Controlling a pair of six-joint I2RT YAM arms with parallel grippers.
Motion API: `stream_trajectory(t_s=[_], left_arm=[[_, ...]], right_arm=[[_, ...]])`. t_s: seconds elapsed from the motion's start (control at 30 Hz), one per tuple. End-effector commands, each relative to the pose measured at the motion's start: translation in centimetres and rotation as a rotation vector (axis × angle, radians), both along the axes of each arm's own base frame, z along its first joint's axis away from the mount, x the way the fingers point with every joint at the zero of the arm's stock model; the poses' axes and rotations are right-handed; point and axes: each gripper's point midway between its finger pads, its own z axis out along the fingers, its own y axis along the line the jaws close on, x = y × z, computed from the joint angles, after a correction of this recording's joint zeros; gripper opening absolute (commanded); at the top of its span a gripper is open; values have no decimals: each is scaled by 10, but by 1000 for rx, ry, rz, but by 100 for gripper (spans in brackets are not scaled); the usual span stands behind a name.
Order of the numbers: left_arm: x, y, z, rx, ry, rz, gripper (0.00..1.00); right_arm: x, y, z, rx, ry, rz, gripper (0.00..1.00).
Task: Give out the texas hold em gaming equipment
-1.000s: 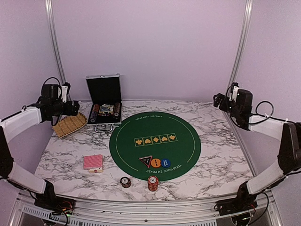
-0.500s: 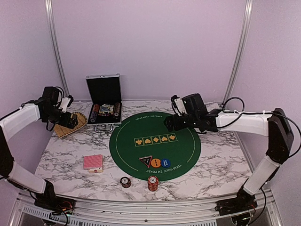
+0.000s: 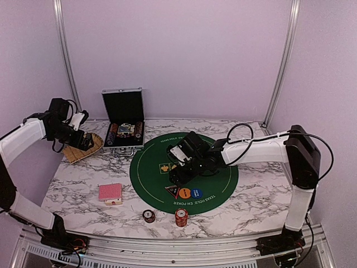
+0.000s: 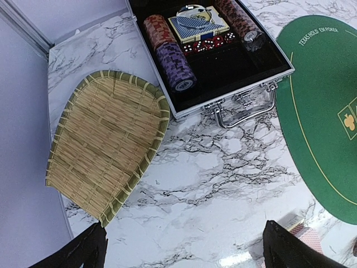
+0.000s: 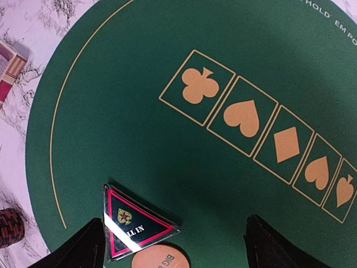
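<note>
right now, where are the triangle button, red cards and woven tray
triangle button (image 5: 135, 228), right wrist view, centre
red cards (image 3: 110, 192), top view, top card
woven tray (image 4: 103, 145), left wrist view, bare middle

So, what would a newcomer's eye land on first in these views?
The round green mat in the middle of the marble table, with the right arm reaching low across it, jaws open by the black triangle, orange button and blue button. Next, the open silver case at the back left, holding chips, and the red card deck at the near left.
</note>
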Motion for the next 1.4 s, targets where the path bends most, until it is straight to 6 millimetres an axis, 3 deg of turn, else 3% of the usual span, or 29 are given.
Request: stream_trajectory(t_s=[0.0,0.2,0.47,0.9,1.0,1.17,1.37], left_arm=[[-2,-4,10,-27,10,-8,99],[-4,-9,13,-51,18,-20,99],[-6,-13,18,-77,15,-29,99],[-7,-19,28,-111,3,-44,99],[-7,-18,28,-111,2,-35,99],[-8,-19,30,-116,-1,-37,99],[-8,-20,33,-123,-7,-39,99]], right_arm=[[-5,8,0,-20,43,2,85],[-20,18,-12,-68,77,27,82],[-40,21,-33,-112,122,46,71],[-45,7,-44,-143,130,11,63],[-47,10,-48,-141,133,20,56],[-51,22,-48,-135,130,42,55],[-49,31,-50,-131,127,50,46]])
